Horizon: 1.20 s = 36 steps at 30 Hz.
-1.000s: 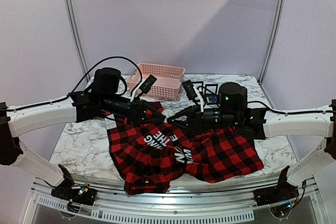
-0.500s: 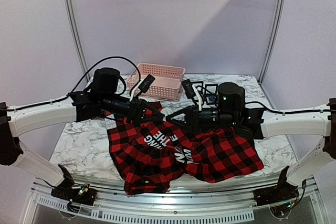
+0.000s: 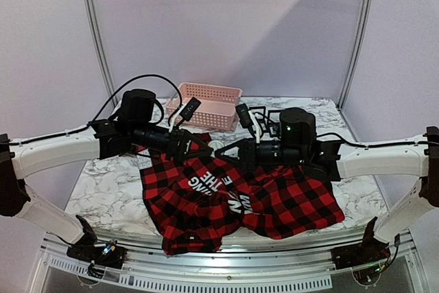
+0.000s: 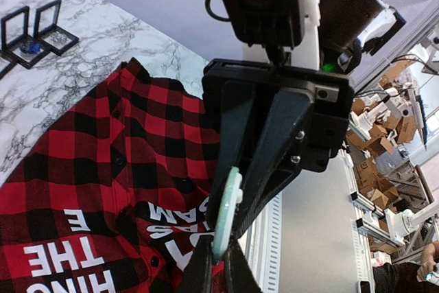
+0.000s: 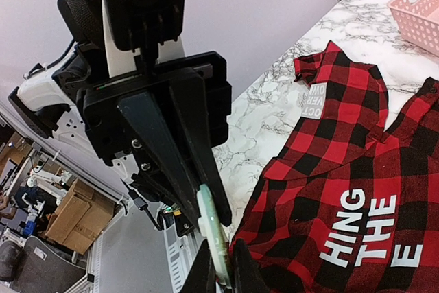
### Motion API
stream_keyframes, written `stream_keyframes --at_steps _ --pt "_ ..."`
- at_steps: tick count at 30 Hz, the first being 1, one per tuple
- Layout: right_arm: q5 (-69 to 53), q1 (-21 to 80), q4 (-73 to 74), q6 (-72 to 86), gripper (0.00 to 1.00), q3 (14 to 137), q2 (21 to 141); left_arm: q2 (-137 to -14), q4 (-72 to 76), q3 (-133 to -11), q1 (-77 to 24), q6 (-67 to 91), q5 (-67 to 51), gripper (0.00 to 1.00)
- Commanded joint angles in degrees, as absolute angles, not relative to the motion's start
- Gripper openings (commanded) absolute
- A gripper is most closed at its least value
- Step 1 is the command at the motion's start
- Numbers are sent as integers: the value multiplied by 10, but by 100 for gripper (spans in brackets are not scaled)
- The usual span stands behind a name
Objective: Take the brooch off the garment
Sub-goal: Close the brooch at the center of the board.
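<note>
Nearest, the shirt (image 3: 288, 200) lies rumpled on the marbled white surface (image 3: 110, 190), its near hem reaching the front edge. The cloth is soft, in red-and-black checks, with small dark buttons and blocky white lettering (image 5: 360, 228). Folds cut the words off, so only "HING THE" and scraps of others read. A small white label (image 5: 315, 97) sits near one corner, its print only partly readable.

Over the shirt's far middle the 2 arms meet tip to tip. The brooch (image 4: 228, 211) is a thin, pale greenish disc seen edge-on up close, though its round face shows from above. The left jaws are closed narrow on one edge of it, and the right jaws, long black wedges, pinch it from the opposite side. Whether its pin is in the cloth cannot be told. From above it is only a small pale disc between the black tips.

Farther back stand a pink plastic basket (image 3: 212, 104) with perforated walls, partly hidden behind the left wrist, and 2 black square frames (image 4: 55, 29). One frame holds something blue, too small to make out.
</note>
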<state>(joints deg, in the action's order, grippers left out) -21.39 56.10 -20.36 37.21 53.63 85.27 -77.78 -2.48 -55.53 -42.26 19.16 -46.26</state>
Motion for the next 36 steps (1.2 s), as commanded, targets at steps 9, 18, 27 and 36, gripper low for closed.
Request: stream_keyframes --at_steps 9,18,27,36 --pt "-138 534 -182 433 0 531 882 -769 -10 -555 -439 190 -512 0" --pt "-113 527 -196 466 0 510 876 -768 -11 -555 -439 188 -510 0" --pt "-95 521 -186 490 0 501 873 -766 -11 -555 -440 188 -509 0" --pt "-86 514 -178 510 0 497 875 -764 -11 -555 -440 186 -509 0"
